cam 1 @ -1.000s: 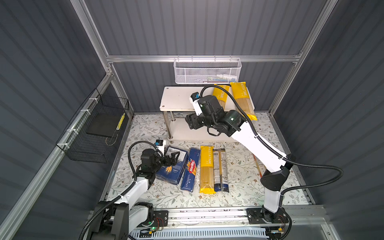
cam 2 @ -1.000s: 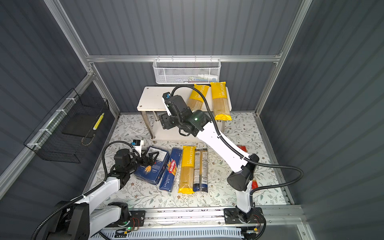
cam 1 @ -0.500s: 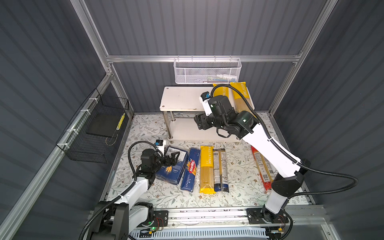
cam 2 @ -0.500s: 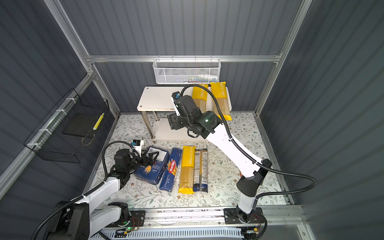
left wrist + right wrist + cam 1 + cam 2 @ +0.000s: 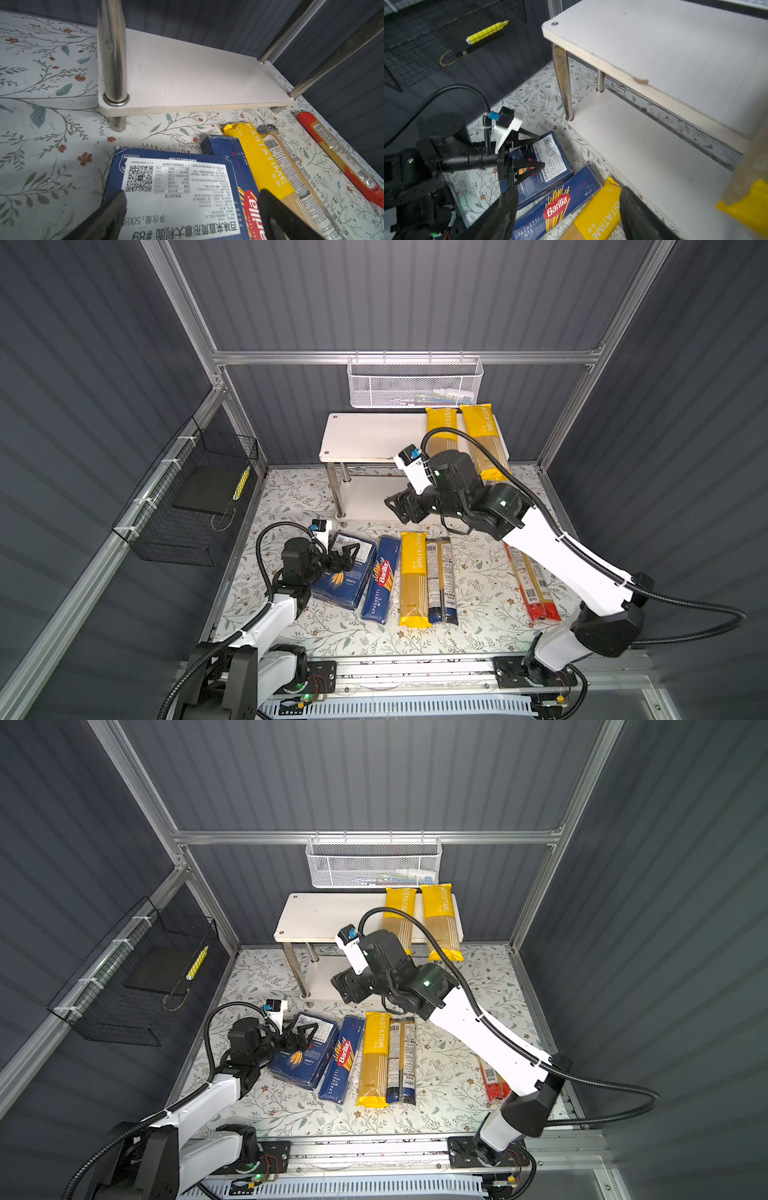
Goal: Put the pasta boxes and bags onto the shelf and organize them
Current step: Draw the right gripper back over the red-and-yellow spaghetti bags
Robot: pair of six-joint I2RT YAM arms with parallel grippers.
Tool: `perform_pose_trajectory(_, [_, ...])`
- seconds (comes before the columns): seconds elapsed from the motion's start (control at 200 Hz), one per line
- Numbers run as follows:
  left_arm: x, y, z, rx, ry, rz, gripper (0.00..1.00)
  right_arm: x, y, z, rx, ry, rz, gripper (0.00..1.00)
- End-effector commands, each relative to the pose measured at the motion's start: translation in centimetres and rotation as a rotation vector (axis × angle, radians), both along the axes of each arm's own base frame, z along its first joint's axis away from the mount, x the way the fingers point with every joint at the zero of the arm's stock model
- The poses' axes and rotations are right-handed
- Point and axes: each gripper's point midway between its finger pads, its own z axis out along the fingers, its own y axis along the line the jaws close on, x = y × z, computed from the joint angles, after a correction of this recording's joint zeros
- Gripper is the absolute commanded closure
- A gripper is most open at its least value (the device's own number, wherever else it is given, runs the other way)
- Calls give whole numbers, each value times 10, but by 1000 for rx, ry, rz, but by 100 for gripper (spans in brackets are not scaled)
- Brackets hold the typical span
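right tool (image 5: pixel 397 508) eased back from shelf (image 5: pixel 365 439), jaws wide, holding nothing

Left pincer (image 5: pixel 344 559) hangs low, jaws spread; right pincer (image 5: pixel 400 507), reached far forward and higher, gapes empty too.

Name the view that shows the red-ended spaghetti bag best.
Left wrist: the red-ended bag lies close and unblocked. In both top views the right arm covers part of it. The right wrist view misses it.

wide box (image 5: pixel 350 590) dark blue | shelf (image 5: pixel 365 439) white | table (image 5: pixel 482 572) floral print
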Motion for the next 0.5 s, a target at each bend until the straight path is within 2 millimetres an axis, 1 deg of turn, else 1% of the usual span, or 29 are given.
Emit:
perform_pose_trajectory(0.0, [2, -3, 7, 8, -19, -11, 1, -19, -6, -5, 1, -25, 55, 21])
perform_pose_trajectory(0.1, [2, -2, 7, 9, -21, -9, 1, -27, -22, -35, -3, 19, 4, 19])
perform_pose_trajectory(0.195, [2, -3, 6, 8, -16, -11, 1, -29, -45, -68, -11, 56, -89, 15])
perform_pose_trajectory(0.28, [3, -3, 6, 9, -17, -11, 1, -30, -65, -97, -38, 91, -183, 15])
perform_pose_trajectory(0.35, [3, -3, 6, 8, -15, -11, 1, -29, -90, -119, -100, 126, -288, 12])
perform_pose_trajectory(0.415, [3, -3, 6, 8, -16, -11, 1, -28, -115, -134, -154, 148, -390, 8])
perform_pose_trajectory(0.495, [3, -3, 6, 10, -15, -11, 1, -26, -142, -150, -193, 176, -488, 6])
